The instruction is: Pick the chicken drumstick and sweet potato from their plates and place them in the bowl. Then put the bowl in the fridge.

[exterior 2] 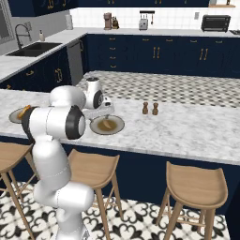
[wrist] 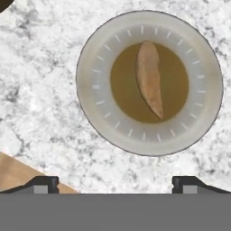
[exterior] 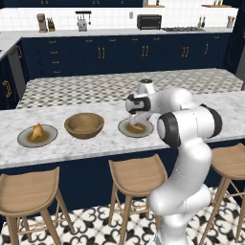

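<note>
the step in hand looks like the reach for the sweet potato (wrist: 150, 79). nearest the robot, wooden stools (exterior: 136, 178) stand under the counter's (exterior: 86, 146) front edge. above the counter the gripper (wrist: 115, 182) hangs over one plate (wrist: 90, 81), its jaws spread wide with nothing between them. the sweet potato lies lengthwise on the brown middle of that plate, a little off the line between the finger tips (wrist: 43, 182). the next move, i judge, calls for shifting over it, turning the jaws to close across its narrow width, then coming straight down; it is low and smooth, so the grip must go close to the plate.

the bowl (exterior: 84, 125) stands just beside this plate, empty so far as shows, and beyond it the other plate (exterior: 37, 136) carries the chicken drumstick (exterior: 36, 131). both pieces are not yet moved.

two small shakers (exterior 2: 150, 108) stand close together on the counter's other side, out of the way. farther back are navy cabinets (exterior: 119, 55), a toaster oven (exterior: 149, 21) and a sink (exterior 2: 33, 48). nothing blocks the descent.
</note>
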You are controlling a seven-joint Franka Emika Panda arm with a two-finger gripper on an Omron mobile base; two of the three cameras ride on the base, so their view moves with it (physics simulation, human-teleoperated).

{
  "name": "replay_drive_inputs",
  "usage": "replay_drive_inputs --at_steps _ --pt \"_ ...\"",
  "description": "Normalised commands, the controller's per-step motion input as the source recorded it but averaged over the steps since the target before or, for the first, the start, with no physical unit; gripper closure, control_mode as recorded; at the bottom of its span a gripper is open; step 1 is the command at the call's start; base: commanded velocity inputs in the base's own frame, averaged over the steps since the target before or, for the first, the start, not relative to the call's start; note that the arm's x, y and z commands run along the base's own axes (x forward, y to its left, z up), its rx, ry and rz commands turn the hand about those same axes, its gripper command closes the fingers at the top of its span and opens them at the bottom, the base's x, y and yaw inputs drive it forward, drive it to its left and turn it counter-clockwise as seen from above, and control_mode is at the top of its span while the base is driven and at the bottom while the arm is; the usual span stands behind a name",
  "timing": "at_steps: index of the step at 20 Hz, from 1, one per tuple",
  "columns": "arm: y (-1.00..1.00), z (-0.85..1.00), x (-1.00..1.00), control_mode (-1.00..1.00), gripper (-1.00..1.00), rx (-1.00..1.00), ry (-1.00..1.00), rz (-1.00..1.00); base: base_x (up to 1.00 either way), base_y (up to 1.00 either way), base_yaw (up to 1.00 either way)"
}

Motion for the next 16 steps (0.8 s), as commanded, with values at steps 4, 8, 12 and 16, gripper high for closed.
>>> replay_drive_inputs --at_steps 4,8,12,16 --pt "0.0 -0.32 0.67 -1.0 -1.0 0.0 -0.01 0.0 0.0 0.0 0.0" --pt "0.0 -0.22 0.66 -1.0 -1.0 0.0 -0.02 0.0 0.0 0.0 0.0" --pt "0.03 -0.17 0.48 -1.0 -1.0 0.0 -0.1 0.0 0.0 0.0 0.0" --pt "0.0 -0.25 0.17 -1.0 -1.0 0.0 -0.03 0.0 0.0 0.0 0.0"
